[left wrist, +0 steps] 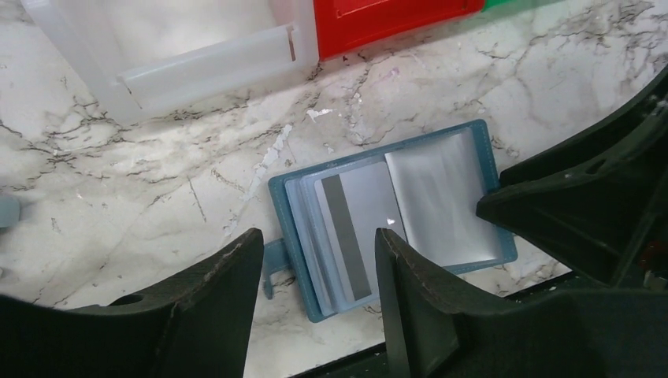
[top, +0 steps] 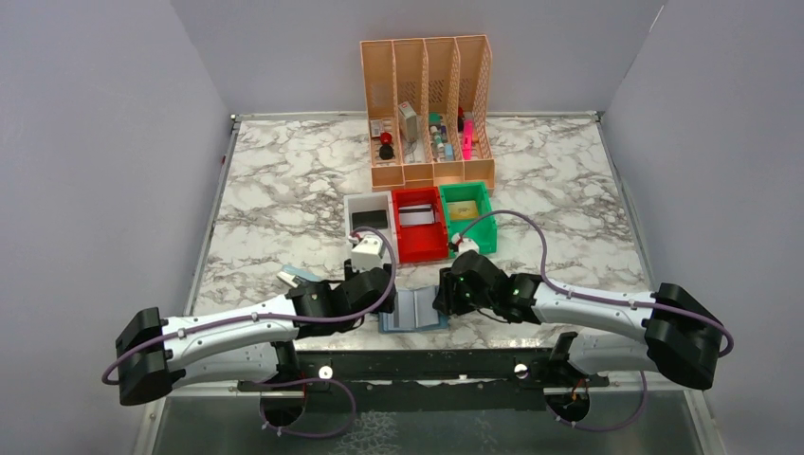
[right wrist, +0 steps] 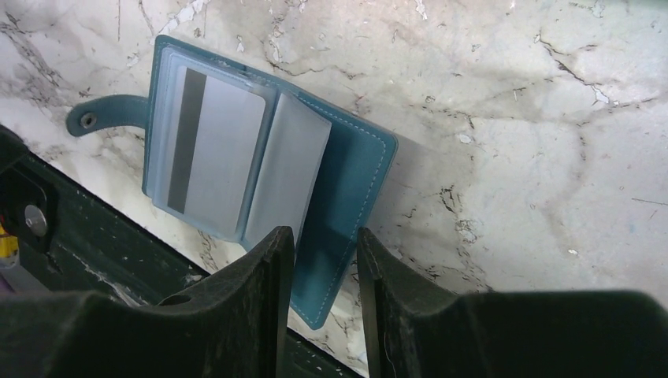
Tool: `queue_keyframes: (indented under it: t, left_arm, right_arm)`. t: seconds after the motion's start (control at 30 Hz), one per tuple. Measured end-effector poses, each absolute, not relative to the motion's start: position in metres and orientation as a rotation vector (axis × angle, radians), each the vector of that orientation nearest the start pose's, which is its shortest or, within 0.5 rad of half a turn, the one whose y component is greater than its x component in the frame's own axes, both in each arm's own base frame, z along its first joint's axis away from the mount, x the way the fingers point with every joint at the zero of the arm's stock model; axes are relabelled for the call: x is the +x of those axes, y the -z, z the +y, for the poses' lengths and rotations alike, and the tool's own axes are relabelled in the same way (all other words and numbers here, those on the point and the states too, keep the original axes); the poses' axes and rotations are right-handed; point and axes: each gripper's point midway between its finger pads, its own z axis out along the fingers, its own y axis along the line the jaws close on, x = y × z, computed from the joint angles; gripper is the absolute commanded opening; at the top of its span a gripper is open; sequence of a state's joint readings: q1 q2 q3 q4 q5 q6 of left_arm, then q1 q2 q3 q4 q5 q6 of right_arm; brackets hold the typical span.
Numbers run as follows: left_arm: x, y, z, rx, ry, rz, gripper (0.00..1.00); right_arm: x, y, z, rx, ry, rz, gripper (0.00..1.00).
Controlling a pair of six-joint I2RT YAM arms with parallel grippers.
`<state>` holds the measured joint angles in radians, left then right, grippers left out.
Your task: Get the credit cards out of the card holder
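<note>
Card holder (top: pixel 413 310) open at the counter's (top: pixel 284 190) near edge, grey card (left wrist: pixel 350 228) pocketed. Left hand (left wrist: pixel 315 244) wide, right hand (right wrist: pixel 321 244) narrow, both empty; pinch the card next.

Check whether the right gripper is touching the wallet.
Cannot tell. In the right wrist view the right gripper has parted fingers overlapping the wallet, but neither contact nor a gap shows plainly; the other views do not settle it.
</note>
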<state>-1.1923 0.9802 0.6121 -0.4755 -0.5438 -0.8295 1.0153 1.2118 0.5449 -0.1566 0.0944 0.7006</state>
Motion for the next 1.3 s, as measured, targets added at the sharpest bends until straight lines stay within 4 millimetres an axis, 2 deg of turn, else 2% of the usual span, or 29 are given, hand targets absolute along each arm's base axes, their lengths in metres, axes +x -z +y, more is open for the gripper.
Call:
queue_keyframes:
  t: [0.17, 0.33, 0.43, 0.5, 0.63, 0.73, 0.93, 1.07, 1.13, 1.2, 1.3]
  left_arm:
    - [0.158, -0.117, -0.226, 0.191, 0.435, 2.264, 0.55]
    - [0.15, -0.119, -0.247, 0.289, 0.543, 2.273, 0.49]
    - [0.144, -0.11, -0.26, 0.336, 0.59, 2.293, 0.46]
    - [0.14, -0.095, -0.265, 0.364, 0.599, 2.324, 0.45]
    - [0.13, -0.06, -0.262, 0.416, 0.57, 2.399, 0.42]
    - [0.125, -0.045, -0.261, 0.438, 0.55, 2.435, 0.41]
    - [0.125, -0.045, -0.279, 0.456, 0.623, 2.424, 0.42]
    - [0.13, -0.055, -0.294, 0.467, 0.664, 2.39, 0.42]
    - [0.132, -0.063, -0.306, 0.481, 0.701, 2.366, 0.37]
    - [0.132, -0.064, -0.314, 0.498, 0.728, 2.357, 0.28]
    - [0.131, -0.054, -0.322, 0.522, 0.735, 2.374, 0.16]
  right_arm:
    - [0.152, -0.051, 0.265, -0.339, -0.67, 2.48, 0.4]
    - [0.152, -0.051, 0.265, -0.335, -0.671, 2.481, 0.4]
    - [0.152, -0.05, 0.264, -0.321, -0.668, 2.483, 0.4]
    - [0.153, -0.048, 0.262, -0.307, -0.658, 2.487, 0.4]
    - [0.152, -0.042, 0.256, -0.286, -0.626, 2.501, 0.39]
    - [0.151, -0.037, 0.252, -0.28, -0.604, 2.514, 0.37]
    - [0.151, -0.034, 0.251, -0.276, -0.592, 2.524, 0.33]
    - [0.151, -0.033, 0.251, -0.267, -0.592, 2.528, 0.33]
    - [0.15, -0.032, 0.25, -0.26, -0.589, 2.533, 0.32]
    - [0.15, -0.03, 0.249, -0.252, -0.586, 2.536, 0.32]
    - [0.148, -0.025, 0.247, -0.224, -0.588, 2.543, 0.32]
